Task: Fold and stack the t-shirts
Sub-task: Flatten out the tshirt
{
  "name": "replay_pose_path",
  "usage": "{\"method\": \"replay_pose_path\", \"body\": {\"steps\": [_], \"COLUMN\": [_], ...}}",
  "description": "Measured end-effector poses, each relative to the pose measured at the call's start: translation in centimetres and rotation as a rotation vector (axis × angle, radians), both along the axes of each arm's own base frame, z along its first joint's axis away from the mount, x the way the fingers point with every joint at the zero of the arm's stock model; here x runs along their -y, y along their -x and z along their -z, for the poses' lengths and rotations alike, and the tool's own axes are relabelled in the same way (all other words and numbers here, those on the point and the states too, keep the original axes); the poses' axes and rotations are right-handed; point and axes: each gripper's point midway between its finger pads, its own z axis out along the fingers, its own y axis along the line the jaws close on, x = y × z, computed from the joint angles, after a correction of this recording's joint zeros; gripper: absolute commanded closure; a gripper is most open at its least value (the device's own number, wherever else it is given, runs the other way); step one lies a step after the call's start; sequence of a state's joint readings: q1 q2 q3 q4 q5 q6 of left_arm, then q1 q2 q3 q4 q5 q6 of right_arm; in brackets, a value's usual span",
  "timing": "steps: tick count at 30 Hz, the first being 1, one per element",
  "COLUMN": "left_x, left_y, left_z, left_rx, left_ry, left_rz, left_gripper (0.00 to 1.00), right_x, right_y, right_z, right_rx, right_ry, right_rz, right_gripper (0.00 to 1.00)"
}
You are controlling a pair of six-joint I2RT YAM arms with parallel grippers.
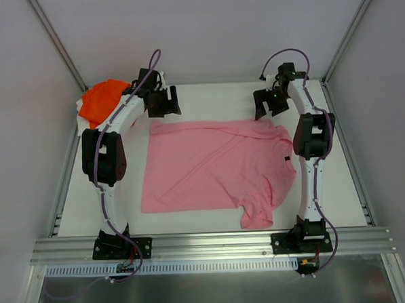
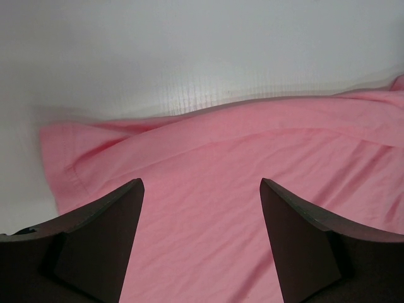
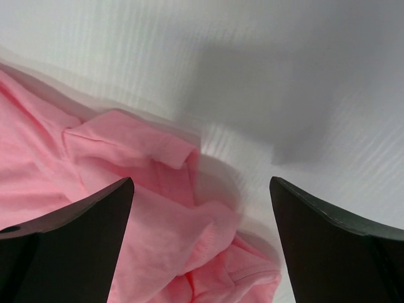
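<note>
Both jaw pairs are spread w/ nothing pinched — left gripper & right gripper are held over pink t-shirt.

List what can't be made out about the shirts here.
Orange t-shirt: in the top view, the left arm covers its near side, so whether it is folded is unclear.
Pink t-shirt: both wrist views cut it off at the frame edges and behind the dark fingers; the right wrist view is blurred.
Small dark mark on the pink shirt: too small to identify.
</note>
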State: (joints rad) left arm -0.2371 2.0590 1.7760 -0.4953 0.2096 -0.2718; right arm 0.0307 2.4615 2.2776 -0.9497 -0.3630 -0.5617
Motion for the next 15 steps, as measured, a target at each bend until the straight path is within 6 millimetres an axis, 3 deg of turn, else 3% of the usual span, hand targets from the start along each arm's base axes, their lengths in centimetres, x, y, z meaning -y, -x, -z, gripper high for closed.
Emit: {"method": "replay_pose_path", "body": {"steps": [7, 9, 12, 13, 15], "left_x": [0.0, -0.1, -0.1, -0.1, -0.1], "left_y": [0.1, 0.2, 0.2, 0.2, 0.2], "left_z": [-0.1, -0.1, -0.2, -0.3, -0.4], "left_rx": [-0.007, -0.009, -0.011, -0.010, -0.008], "left_ry": [-0.002, -0.003, -0.005, -0.005, -0.005], "left_rz": [0.000, 0.000, 0.002, 0.003, 0.004], "left_gripper": [0.24, 0.24, 0.24, 0.24, 0.24], "right_x": [1.1, 1.2, 1.2, 1.2, 1.1], "right_y": [-0.3, -0.4, -0.5, -0.5, -0.6], "right_z": [1.7, 1.9, 1.9, 1.9, 2.0], "right_rx": [-0.015, -0.016, -0.011, -0.011, -0.011], "right_ry": [0.041, 0.044, 0.044, 0.043, 0.040], "right_rz": [0.026, 0.027, 0.027, 0.028, 0.030], "right_gripper": [0.12, 0.19, 0.42, 0.55, 0.64]}}
